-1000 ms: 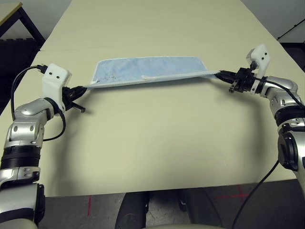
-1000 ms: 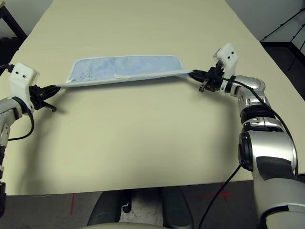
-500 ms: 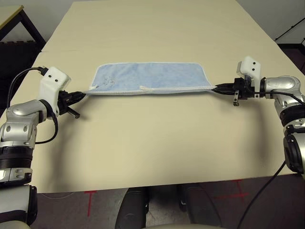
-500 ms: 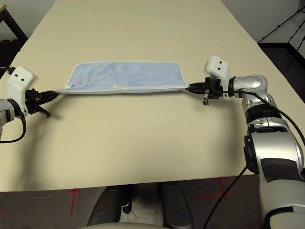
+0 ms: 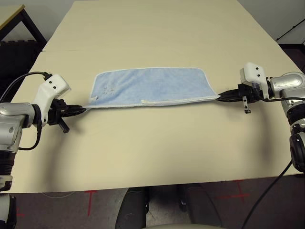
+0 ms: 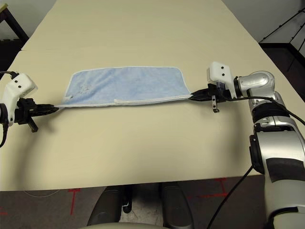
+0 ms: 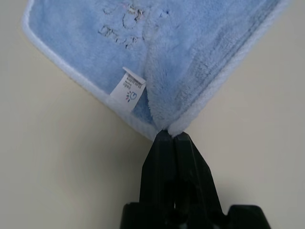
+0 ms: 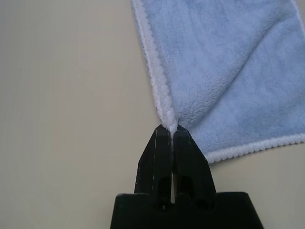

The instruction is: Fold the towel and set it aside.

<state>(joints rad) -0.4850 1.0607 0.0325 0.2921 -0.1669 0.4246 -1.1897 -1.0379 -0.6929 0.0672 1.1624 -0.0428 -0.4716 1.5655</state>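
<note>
The left gripper [image 5: 82, 109] is pinched tight on one near corner of the towel [image 5: 151, 85]. The right gripper [image 5: 224, 97] is pinched tight on the other near corner. The blue towel is pulled long between them, at 12 o'clock on the table [image 5: 157, 148]. A small white tag [image 7: 127, 89] sits beside the left corner.

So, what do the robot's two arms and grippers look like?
Both arms are silver metal with black joint bands and black cables. The left gripper and the right gripper each have two narrow black fingers, and a white box with small dark dots sits above each wrist.
</note>
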